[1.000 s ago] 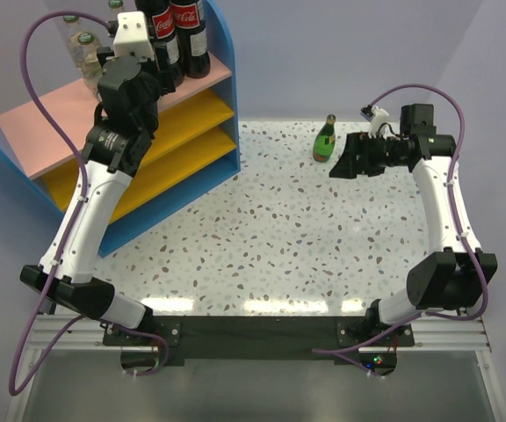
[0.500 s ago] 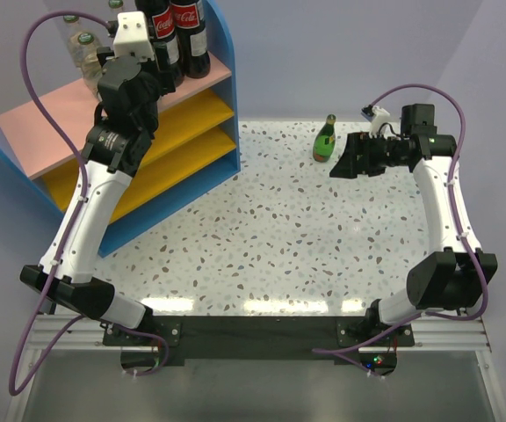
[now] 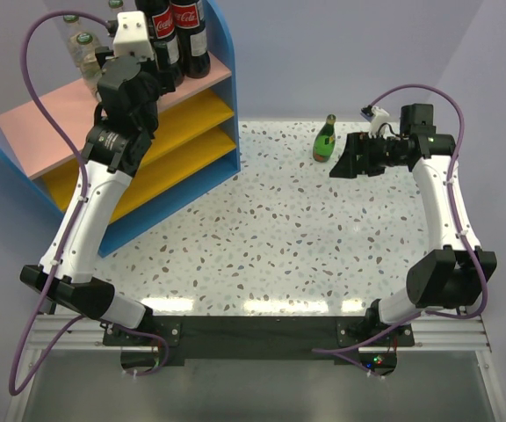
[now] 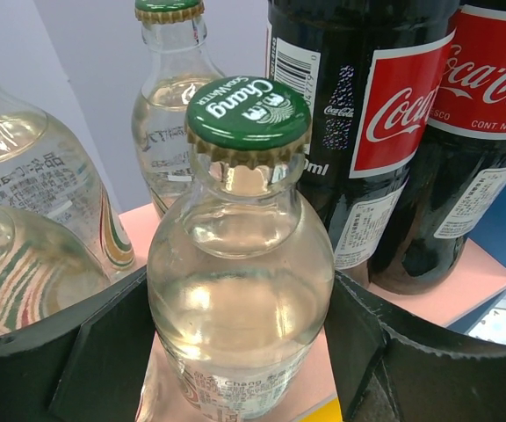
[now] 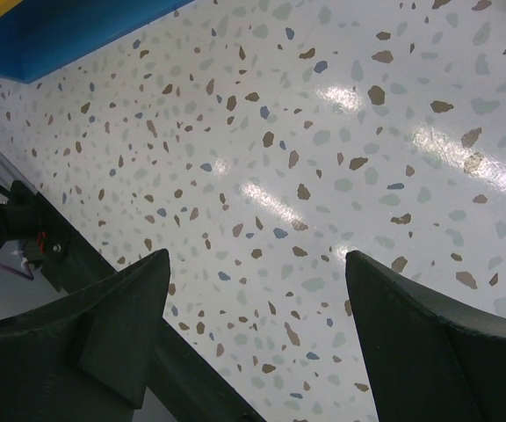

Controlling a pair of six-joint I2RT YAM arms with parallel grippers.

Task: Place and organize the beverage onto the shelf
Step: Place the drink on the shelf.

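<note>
Bottle: clear glass bottle with green cap point(image 4: 235, 290) stands on pink top board point(image 4: 464, 281) of blue-sided shelf point(image 3: 220, 53), next to other clear bottles point(image 4: 25, 176); sorted by kind, I judge.
Left gripper point(image 4: 240, 294): jaws wide, close around that bottle. Gripping or freed, cannot tell.
Right gripper point(image 5: 257, 264): wide, empty, near green glass bottle point(image 3: 325, 141) on speckled table point(image 3: 279, 237); likely next.

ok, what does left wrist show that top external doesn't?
Left wrist only: the green-capped clear bottle close between the fingers of the left pincer, grip unclear; cap print and cola barcode readable. Top external only: a green glass bottle upright on the table by the right pincer, plus the yellow boards. Both: cola bottles on the pink top board.
</note>
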